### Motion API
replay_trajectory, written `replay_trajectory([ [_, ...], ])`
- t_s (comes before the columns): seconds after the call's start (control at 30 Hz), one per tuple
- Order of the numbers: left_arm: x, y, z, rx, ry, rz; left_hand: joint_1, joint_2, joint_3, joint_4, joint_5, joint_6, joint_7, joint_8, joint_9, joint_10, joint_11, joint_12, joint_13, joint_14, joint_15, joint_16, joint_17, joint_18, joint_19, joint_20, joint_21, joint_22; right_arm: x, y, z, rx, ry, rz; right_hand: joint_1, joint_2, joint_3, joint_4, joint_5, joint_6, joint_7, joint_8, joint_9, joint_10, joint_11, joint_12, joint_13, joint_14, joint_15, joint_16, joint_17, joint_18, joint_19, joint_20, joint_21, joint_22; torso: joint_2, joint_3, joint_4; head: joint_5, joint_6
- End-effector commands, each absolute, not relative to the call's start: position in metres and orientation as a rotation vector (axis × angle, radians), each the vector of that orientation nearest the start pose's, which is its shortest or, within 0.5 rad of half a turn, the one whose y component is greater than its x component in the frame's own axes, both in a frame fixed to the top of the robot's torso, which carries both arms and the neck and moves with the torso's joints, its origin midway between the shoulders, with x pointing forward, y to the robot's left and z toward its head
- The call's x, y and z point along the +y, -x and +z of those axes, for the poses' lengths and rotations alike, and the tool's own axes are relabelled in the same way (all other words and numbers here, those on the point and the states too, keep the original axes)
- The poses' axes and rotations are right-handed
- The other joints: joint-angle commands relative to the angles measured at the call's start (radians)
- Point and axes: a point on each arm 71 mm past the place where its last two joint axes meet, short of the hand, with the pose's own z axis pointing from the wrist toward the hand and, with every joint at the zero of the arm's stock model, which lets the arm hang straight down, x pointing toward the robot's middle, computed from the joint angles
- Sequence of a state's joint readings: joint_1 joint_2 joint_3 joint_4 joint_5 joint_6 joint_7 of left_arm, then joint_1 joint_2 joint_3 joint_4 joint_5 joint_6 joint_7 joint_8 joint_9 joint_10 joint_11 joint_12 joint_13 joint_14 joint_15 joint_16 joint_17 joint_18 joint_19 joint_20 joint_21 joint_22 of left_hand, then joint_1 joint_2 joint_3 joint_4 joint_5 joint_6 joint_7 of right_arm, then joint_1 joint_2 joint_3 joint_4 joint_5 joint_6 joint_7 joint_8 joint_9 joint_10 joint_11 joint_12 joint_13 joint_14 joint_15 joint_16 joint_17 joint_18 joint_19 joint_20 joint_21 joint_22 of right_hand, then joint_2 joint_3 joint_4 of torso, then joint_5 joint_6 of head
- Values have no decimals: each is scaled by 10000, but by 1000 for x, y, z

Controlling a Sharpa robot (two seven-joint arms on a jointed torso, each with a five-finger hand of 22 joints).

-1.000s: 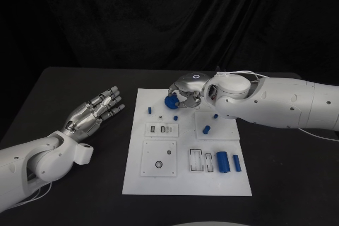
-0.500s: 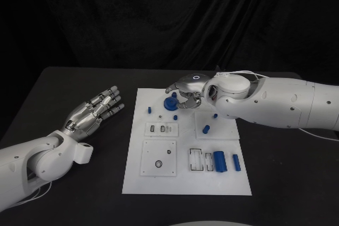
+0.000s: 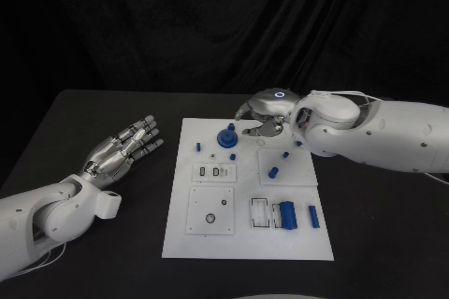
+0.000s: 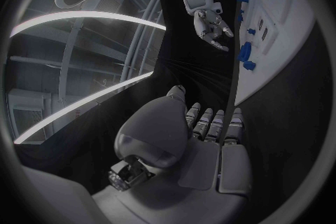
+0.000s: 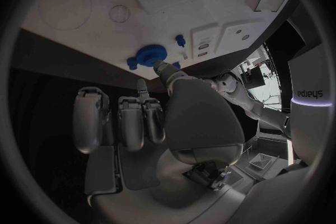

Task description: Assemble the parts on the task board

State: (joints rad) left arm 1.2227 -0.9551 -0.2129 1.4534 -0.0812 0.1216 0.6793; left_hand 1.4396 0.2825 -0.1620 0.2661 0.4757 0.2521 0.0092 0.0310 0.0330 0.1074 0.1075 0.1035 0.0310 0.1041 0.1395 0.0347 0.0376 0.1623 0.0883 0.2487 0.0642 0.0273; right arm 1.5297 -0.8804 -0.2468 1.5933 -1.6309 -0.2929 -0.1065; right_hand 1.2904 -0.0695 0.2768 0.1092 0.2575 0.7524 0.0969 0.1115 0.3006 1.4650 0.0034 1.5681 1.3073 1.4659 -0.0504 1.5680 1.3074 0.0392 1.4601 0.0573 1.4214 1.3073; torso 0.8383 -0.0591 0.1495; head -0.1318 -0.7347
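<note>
The white task board point(image 3: 248, 247) lies in the middle of the head view on the black table point(image 3: 84, 117), its long sides running up and down the frame. Near its upper edge a round blue part point(image 3: 226, 139) stands on the board, with a small blue peg point(image 3: 231, 126) just above it and another small blue peg point(image 3: 198, 144) to its left. The right hand point(image 3: 262, 117) hovers just to the upper right of the round part, apart from it, its fingers curled downward and holding nothing; in the right wrist view the fingers point(image 5: 133, 117) are bent in toward the palm with no part between them, and the round blue part point(image 5: 149, 56) sits beyond the fingertips. Toward the middle right of the board a short blue part point(image 3: 273, 172) stands in a square plate, with a smaller one point(image 3: 285, 154) above it. In the lower right of the board a thick blue cylinder point(image 3: 291, 215) lies beside a thinner blue cylinder point(image 3: 313, 216), next to two outlined slots. The left hand point(image 3: 124, 148) is at the left of the head view, off the board over the table, open with its fingers spread and straight, holding nothing.
</note>
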Motion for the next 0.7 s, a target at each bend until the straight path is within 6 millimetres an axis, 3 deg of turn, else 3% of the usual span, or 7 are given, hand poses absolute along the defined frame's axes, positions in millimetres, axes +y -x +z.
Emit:
replay_trajectory([
  [0.03, 270, -463, -201, 13314, 8290, -19199, 104, 23, 60, -7, 43, -14, 27, 46, 16, -69, -5, 43, -14, -6, 42, -2, 15, 181, 0, 48, -14, 3, -210, -485, -83, 14221, 4337, 4959, -161, 1, -138, 90, -280, 216, -2, 67, 22, 1058, 42, 27, 2635, 1049, -17, 28, 2634, 2, 222, 22, 94, 1897, 3, 0, -5, -46, -4],
  [0.23, 270, -463, -201, 13300, 8291, -19185, 107, 19, 61, -9, 45, 5, 28, 49, 18, -57, -4, 57, -10, 10, 43, 3, 21, 181, 9, 49, -8, 6, -248, -472, -74, 14498, 3447, 4452, -274, 36, -366, 319, -887, 361, 23, 13, 22, 1058, 65, 27, 2635, 1049, 2, 28, 2634, -24, 292, 38, 186, 1969, -2, 0, -21, -56, -5],
  [0.4, 268, -463, -201, 13316, 8279, -19231, 109, 16, 63, -11, 47, 1, 28, 49, 18, -61, -3, 55, -11, 7, 43, 3, 19, 181, 8, 50, -9, 6, -278, -464, -79, 14885, 2815, 3883, -265, 29, -565, 488, -1288, 133, 29, -226, -89, 1058, 72, 27, 2635, 1049, 9, 28, 2634, -22, 291, 47, 173, 1984, -14, -3, -28, -51, -48],
  [0.57, 267, -463, -201, 13319, 8269, -19264, 109, 16, 63, -11, 47, 1, 28, 49, 18, -61, -3, 55, -11, 7, 43, 3, 19, 181, 8, 50, -9, 6, -301, -460, -89, 15177, 2301, 3409, -239, 14, -615, 518, -1381, 96, 29, -272, -115, 1058, 75, 27, 2635, 1049, 12, 28, 2634, -19, 284, 50, 158, 1982, -8, -11, -43, -95, -62],
  [0.7, 267, -463, -201, 13329, 8271, -19269, 109, 16, 63, -11, 47, 1, 28, 49, 18, -61, -3, 55, -11, 7, 43, 3, 19, 181, 8, 50, -9, 6, -315, -458, -98, 15384, 1984, 3103, -221, 0, -630, 519, -1404, 90, 27, -283, -122, 1058, 74, 27, 2635, 1049, 12, 28, 2634, -18, 284, 51, 157, 1983, 6, 14, -14, -126, -92],
])
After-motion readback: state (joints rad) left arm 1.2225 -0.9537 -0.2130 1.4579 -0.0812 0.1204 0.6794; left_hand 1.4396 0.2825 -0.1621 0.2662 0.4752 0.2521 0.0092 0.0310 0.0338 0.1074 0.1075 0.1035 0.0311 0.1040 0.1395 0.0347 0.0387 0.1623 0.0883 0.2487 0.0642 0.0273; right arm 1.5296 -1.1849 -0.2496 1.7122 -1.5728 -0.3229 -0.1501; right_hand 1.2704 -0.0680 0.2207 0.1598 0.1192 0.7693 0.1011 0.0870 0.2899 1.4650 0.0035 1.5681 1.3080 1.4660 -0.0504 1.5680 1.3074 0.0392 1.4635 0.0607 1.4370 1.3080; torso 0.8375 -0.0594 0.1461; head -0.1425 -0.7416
